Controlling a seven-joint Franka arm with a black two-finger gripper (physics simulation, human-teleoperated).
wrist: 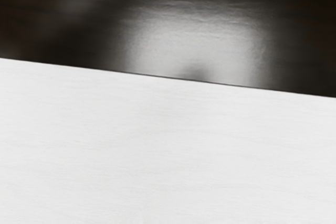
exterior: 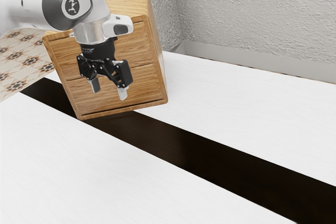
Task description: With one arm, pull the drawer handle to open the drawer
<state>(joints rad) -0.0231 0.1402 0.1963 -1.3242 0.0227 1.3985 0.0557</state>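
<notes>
A wooden drawer cabinet (exterior: 142,51) stands at the exterior view's upper left, its front showing an upper and a lower drawer (exterior: 144,85) with flush fronts. No handle shows; my hand covers part of the fronts. My black gripper (exterior: 108,89) hangs in front of the cabinet, pointing down, open, with nothing between its fingers (exterior: 122,93). In the wrist view I look down on the white table top (wrist: 157,156) meeting the glossy black strip (wrist: 199,30).
A glossy black strip (exterior: 210,156) runs diagonally across the white table (exterior: 252,98) from under the cabinet to the exterior view's lower right. A rough grey wall (exterior: 252,9) stands behind. A patterned tile floor (exterior: 21,61) shows at the left edge.
</notes>
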